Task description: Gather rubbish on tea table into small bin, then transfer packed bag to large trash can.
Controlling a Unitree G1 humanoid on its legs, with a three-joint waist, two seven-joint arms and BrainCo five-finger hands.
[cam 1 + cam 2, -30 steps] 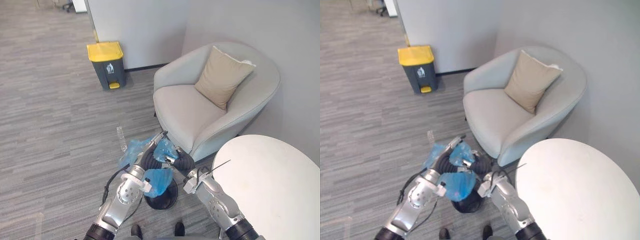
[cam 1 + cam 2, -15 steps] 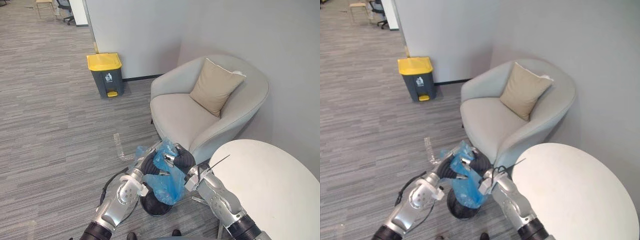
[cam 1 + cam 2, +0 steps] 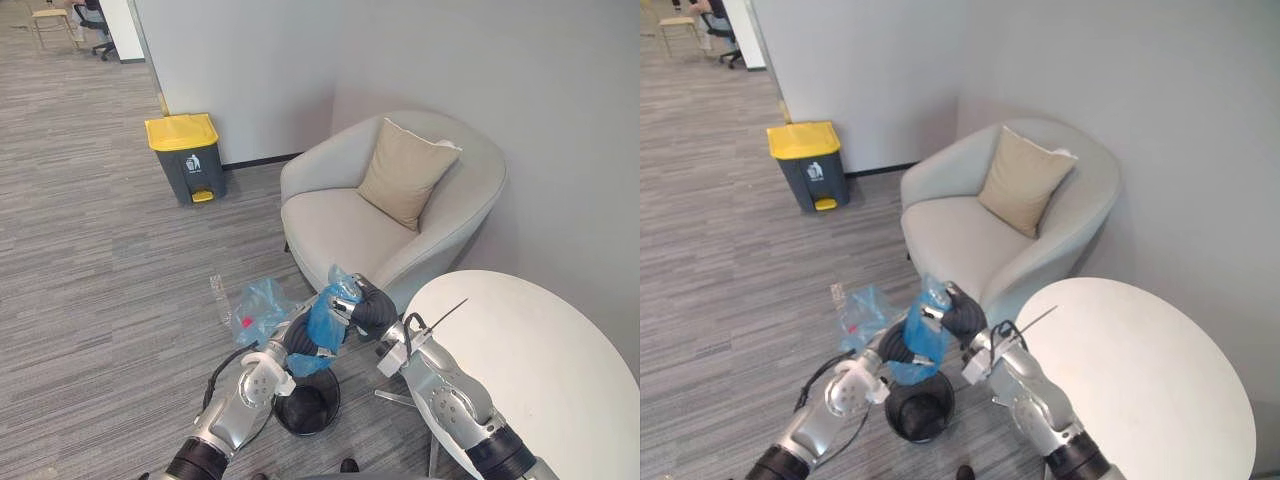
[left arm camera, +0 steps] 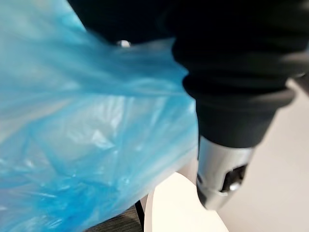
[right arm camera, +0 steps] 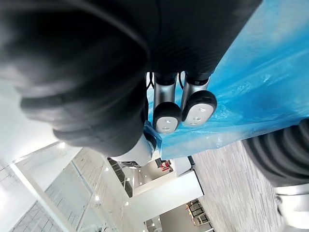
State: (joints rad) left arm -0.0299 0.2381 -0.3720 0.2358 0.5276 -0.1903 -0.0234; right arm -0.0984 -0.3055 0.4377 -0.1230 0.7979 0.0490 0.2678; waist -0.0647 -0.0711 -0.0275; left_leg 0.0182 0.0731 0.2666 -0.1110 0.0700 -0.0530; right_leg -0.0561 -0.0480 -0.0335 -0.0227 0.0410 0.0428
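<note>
- The blue rubbish bag [image 3: 325, 322] is lifted out of the small black bin [image 3: 307, 405] and hangs above the bin's mouth. Whether its lower end touches the rim cannot be told.
- The right robot hand [image 3: 370, 310] is above the bin, on the side toward the white round surface [image 3: 530, 370], at the top of the bag.
- The right wrist view adds what the eye views do not resolve. Dark-tipped fingers [image 5: 166, 117] are curled down onto the blue film and clamp it.
- The left robot hand [image 3: 298, 338] is above the bin, against the side of the bag away from the surface.
- The film hides the left robot hand's fingers in the eye views. The left wrist view shows the film close up, with the hand's own dark ribbed thumb in front of it. Whether this hand is closed on the bag cannot be told.
- The eye views alone show the room around the bin:
  - Pale blue plastic [image 3: 255, 305], part of the held bag, hangs above the floor just beyond the bin.
  - The large trash can [image 3: 805, 165], with a yellow lid, stands well beyond the bin, against the wall.
  - An armchair [image 3: 340, 225] with a beige cushion [image 3: 400, 172] stands beyond the bin.
  - The surface stands just beside the bin.
</note>
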